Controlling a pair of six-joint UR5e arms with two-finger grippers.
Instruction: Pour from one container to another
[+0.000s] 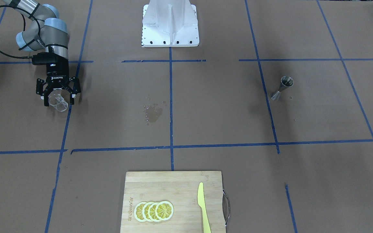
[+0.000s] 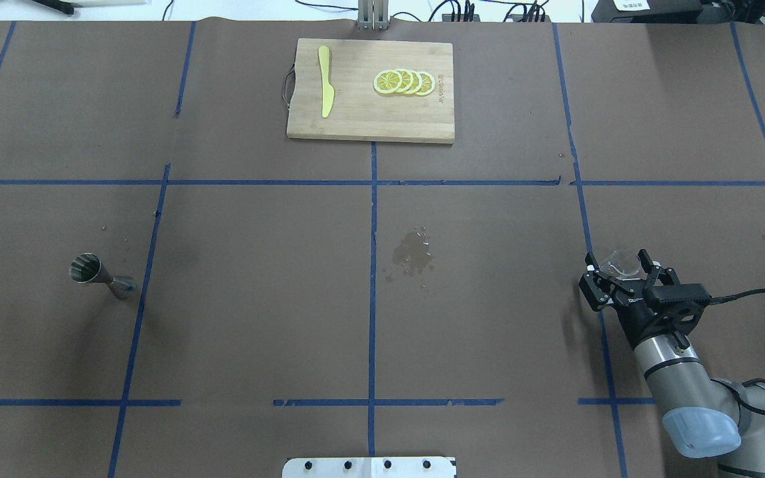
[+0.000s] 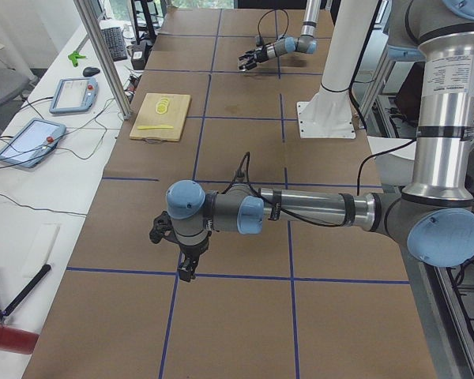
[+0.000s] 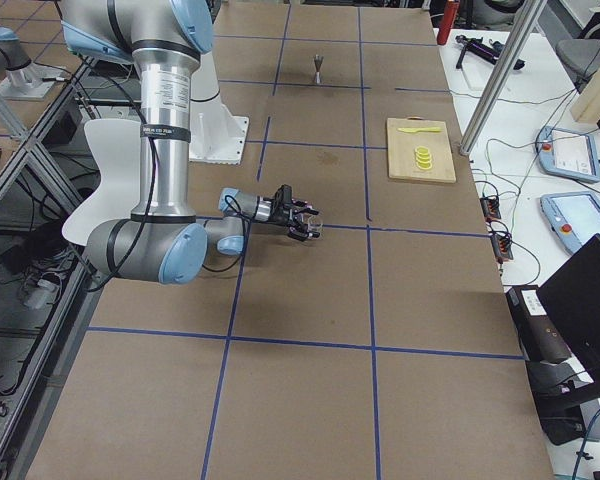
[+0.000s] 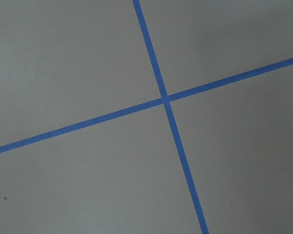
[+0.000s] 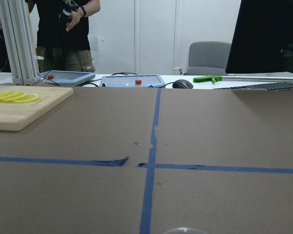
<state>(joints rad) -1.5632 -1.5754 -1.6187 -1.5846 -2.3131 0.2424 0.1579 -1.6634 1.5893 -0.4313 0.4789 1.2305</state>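
A clear cup [image 1: 58,103] stands at the table's right end, also seen as the cup [image 2: 619,264]. My right gripper [image 1: 59,97] reaches in low and level, open, with one finger on each side of the cup. Only the cup's rim [image 6: 178,230] shows at the bottom edge of the right wrist view. A steel jigger [image 2: 90,271] stands upright far off on the left side, the same jigger [image 1: 283,86]. My left gripper [image 3: 186,272] points down over a tape crossing [image 5: 165,100] beyond the jigger. It is open.
A wet spill [image 2: 412,255] marks the table's middle. At the far edge lies a wooden cutting board [image 2: 356,126] with lemon slices [image 2: 404,81] and a yellow knife [image 2: 325,89]. The white robot base [image 1: 170,24] is at the near edge. A person [image 6: 63,34] stands beyond the table.
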